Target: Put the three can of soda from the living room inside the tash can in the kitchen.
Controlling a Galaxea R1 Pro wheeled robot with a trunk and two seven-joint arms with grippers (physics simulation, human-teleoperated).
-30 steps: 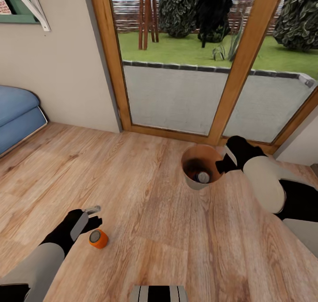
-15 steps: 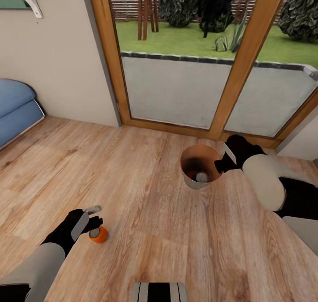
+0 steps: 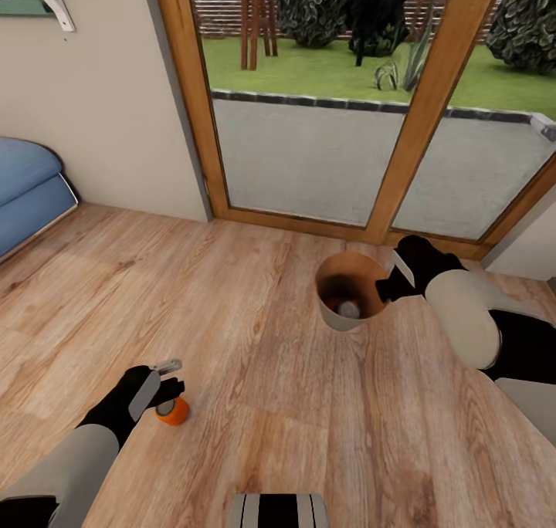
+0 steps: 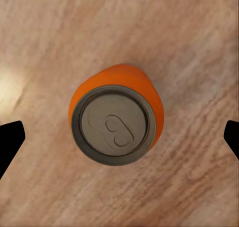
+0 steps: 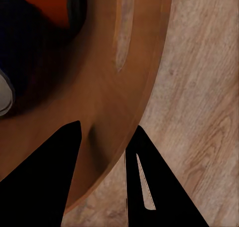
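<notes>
- Light wood-plank floor (image 3: 262, 404) underfoot, running up to the wood-framed glass doors (image 3: 401, 126) at the far edge, with lawn and dark shrubs visible through the glass.
- Beige wall (image 3: 93, 103) to the left of the doors; blue sofa (image 3: 27, 188) against the floor's left edge.
- Copper-brown tash can (image 3: 349, 290) held up off the floor by the right claw, in front of the doors, right of centre; tan inside showing, with an orange can (image 5: 50, 5) and a dark blue can (image 5: 20, 62) lying at the bottom, a silvery top (image 3: 349, 309) catching the light in the head view.
- Right arm reaching in from the right edge, right claw (image 3: 390, 287) at the bin's rim; in the right wrist view, one dark finger (image 5: 42, 182) inside the wall and the other outside over the floor, rim between them, closed on the tash can.
- Third orange can of soda (image 4: 115, 121) upright on the floor toward the near left corner, well apart from the bin, silvery top and pull tab facing up.
- Left claw (image 3: 168, 385) poised right over that can; in the left wrist view, black fingertips (image 4: 10, 140) wide apart on either side, clear of the can, gripping nothing.
</notes>
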